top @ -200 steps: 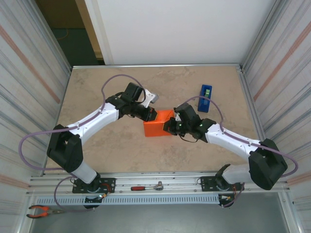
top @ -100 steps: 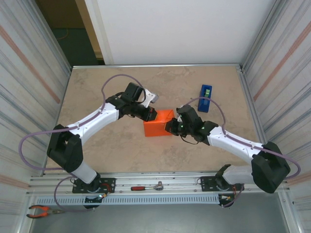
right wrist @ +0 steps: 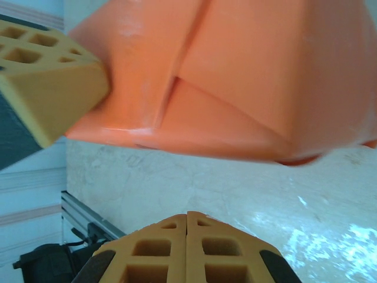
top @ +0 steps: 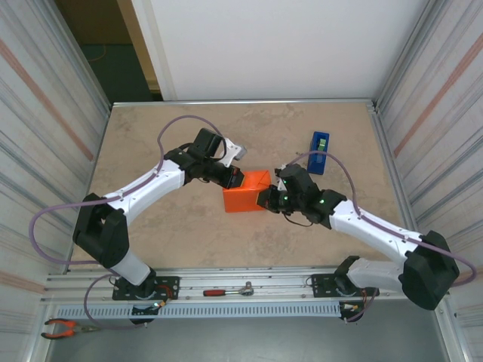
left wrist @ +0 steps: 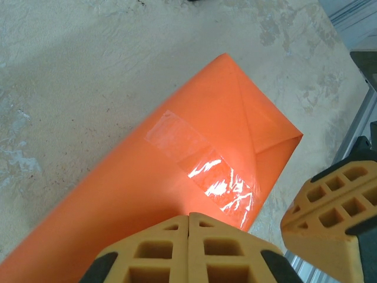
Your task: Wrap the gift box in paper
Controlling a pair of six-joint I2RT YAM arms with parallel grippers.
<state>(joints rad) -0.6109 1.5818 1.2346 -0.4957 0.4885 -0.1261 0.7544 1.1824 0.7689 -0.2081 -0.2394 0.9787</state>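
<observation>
The paper [top: 246, 191] is seen folded tight into a bright orange parcel around the middle of the table [top: 151, 143], so the gift box is pretty much fully covered and none of its pink can be made out. On the left wrist view a strip of clear tape [left wrist: 200, 160] is stuck across a seam of the paper [left wrist: 135, 194], and a diagonal fold is laid neatly at the end. The left gripper [top: 235, 178] is parked at the parcel's far left corner, its fingers pressed together with nothing pinched between them [left wrist: 188, 216]. The right gripper [top: 265, 197] is set against the parcel's right side, also squeezed closed on nothing [right wrist: 187, 213], with the folded end of the paper [right wrist: 235, 76] just above it. Whether real contact is made by either one can't be told for sure. A blue tape dispenser [top: 318, 152] is left standing off to the far right, well apart from the parcel.
</observation>
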